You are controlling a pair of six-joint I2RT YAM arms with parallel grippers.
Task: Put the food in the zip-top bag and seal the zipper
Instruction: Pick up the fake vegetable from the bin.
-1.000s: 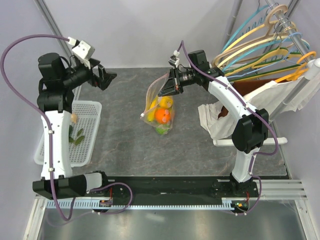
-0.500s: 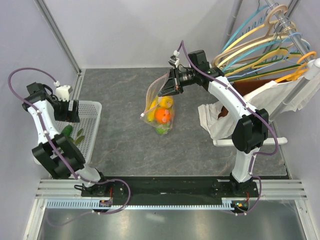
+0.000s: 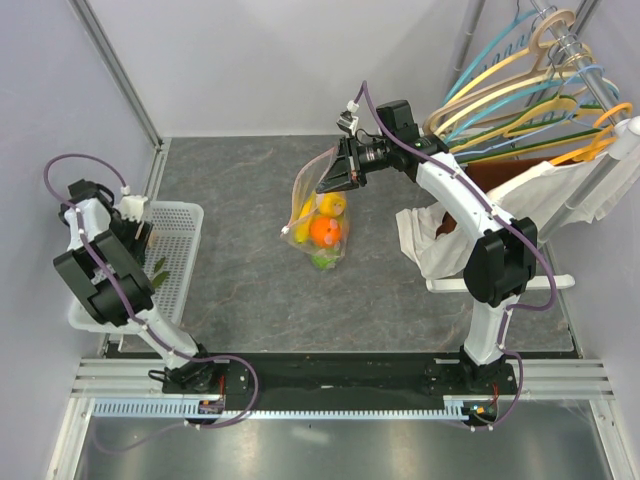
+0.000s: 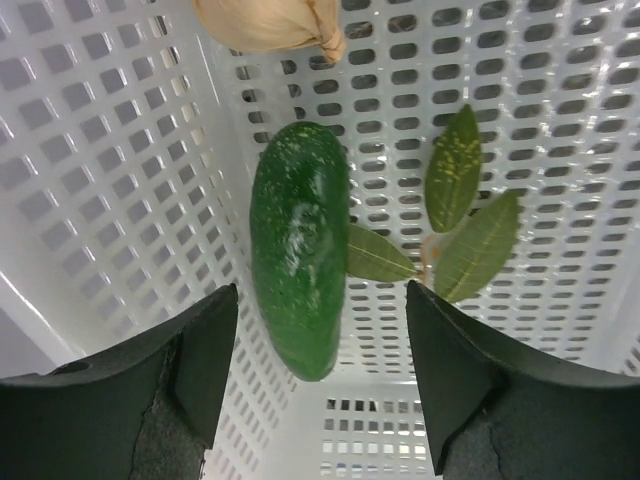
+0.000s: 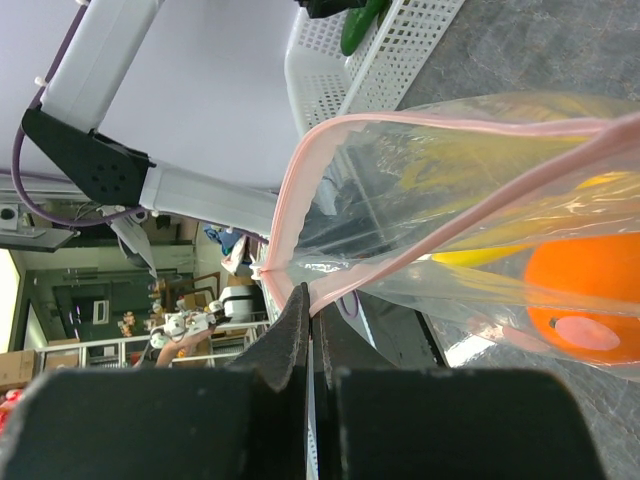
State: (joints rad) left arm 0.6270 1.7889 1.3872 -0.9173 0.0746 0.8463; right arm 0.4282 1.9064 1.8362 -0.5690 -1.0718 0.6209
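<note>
I'm hovering the left gripper (image 4: 320,335) over the basket (image 4: 110,170), jaws wide; the green fruit (image 4: 298,270) is lying just ahead between them, long axis crossing the closing line; the right gripper (image 5: 305,330) is pinching the bag (image 5: 430,210) by its zipper (image 5: 300,180).

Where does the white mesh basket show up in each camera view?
Top external: white mesh basket at the left edge.
Left wrist: it fills the frame, floor and walls.
Right wrist: top centre, beyond the zip-top bag.
Shared landmark: the green fruit lying in it, seen by both wrist cameras.
</note>
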